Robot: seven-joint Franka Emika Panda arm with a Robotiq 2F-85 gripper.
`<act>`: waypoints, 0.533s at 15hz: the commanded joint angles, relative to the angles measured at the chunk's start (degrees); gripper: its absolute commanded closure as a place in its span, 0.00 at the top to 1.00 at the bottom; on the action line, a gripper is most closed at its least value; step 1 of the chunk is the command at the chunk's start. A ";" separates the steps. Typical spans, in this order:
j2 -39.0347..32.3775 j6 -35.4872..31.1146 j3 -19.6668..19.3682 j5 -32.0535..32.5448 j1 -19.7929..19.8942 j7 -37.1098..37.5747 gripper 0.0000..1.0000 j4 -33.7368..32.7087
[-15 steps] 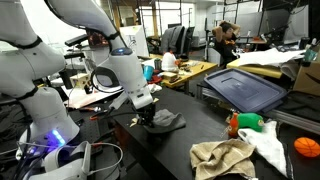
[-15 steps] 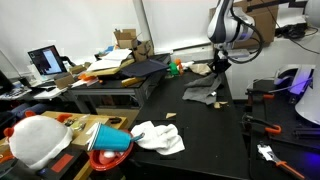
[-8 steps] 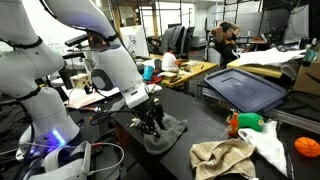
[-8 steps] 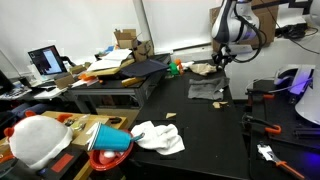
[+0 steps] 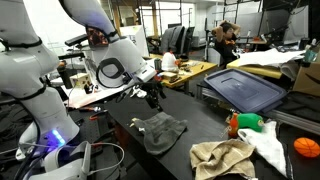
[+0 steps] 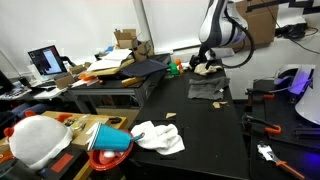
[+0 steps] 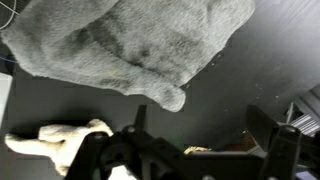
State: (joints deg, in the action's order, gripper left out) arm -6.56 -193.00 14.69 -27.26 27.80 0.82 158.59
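So the pincer hangs wide open and empty above a fuzzy grey rag. The rag lies rumpled on the smooth black desk, clear of the fingers.

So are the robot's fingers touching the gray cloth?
Apart. In an exterior view the gripper hangs above the gray cloth with a clear gap. The wrist view shows dark table between fingers and cloth.

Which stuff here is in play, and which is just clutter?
In play:
gripper, open, lifted clear of the cloth
grey cloth, flat on the table

Clutter:
beige towel
white cloth
orange ball
blue tray
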 commanded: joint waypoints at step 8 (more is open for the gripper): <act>-12.32 10.88 -25.86 6.33 -27.77 6.38 0.28 -8.79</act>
State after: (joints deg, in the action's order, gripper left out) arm -14.70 -185.12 -5.13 -20.75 6.16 5.90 153.73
